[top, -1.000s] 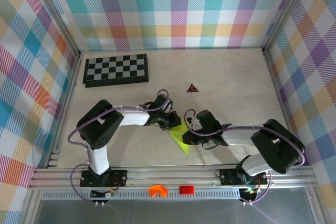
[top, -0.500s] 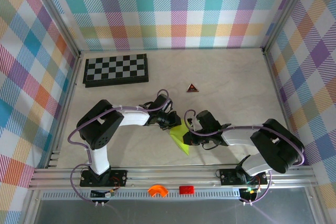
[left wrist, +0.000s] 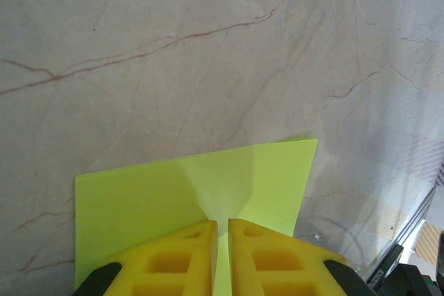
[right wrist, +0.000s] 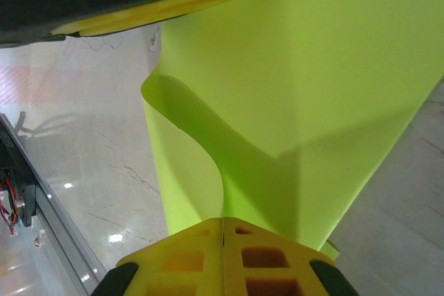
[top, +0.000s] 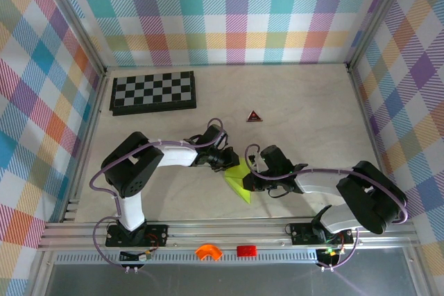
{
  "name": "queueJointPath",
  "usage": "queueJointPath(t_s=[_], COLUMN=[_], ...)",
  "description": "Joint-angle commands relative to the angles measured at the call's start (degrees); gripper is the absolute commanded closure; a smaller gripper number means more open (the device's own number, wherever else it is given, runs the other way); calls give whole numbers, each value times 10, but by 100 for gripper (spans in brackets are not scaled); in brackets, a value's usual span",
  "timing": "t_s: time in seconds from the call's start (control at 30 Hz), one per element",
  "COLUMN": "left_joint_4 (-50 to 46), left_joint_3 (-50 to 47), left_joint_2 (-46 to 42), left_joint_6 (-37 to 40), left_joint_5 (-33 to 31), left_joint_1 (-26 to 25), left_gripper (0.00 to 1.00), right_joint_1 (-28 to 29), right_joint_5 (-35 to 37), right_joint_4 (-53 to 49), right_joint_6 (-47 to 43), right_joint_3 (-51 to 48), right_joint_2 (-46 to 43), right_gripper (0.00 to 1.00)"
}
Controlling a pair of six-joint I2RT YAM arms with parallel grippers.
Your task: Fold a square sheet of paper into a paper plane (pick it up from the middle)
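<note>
Nudged right elbow outward since a second ago; otherwise static. Holding paper plane point(top: 238, 179) low at near-middle of table point(top: 312, 102), clamped by left jaws on one edge, by right jaws on buckled opposite fold. Could tear or mis-crease under uneven pull.

1. The left arm point(top: 149, 161) and right arm point(top: 333, 188) have white links between bulky black joint housings; black bases point(top: 132, 230) sit at 6 o'clock.
2. A lilac cable point(top: 94, 179) loops along each arm.
3. The left gripper point(left wrist: 222, 225) and right gripper point(right wrist: 222, 221) have yellow fingers point(left wrist: 180, 261) with moulded rectangular pockets and black mounts behind.
4. There is possibly a green light point(top: 340, 238) by the right base.
</note>
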Motion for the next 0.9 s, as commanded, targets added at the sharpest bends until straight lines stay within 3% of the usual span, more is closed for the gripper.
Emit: queueJointPath(t_s=[0.0,0.87], left_joint_4=[-54,-52], left_joint_3=[-21,-24], left_joint_2=[14,14], left_joint_6=[4,4], left_joint_5=[-15,-16], left_joint_1=[-5,-5], left_gripper=[86,86], right_joint_1=[-5,-5], right_joint_5=[9,-3], right_joint_4=[-8,-9], right_joint_6=[7,6], right_joint_3=[-7,14], right_joint_2=[-6,15], right_gripper=[92,92])
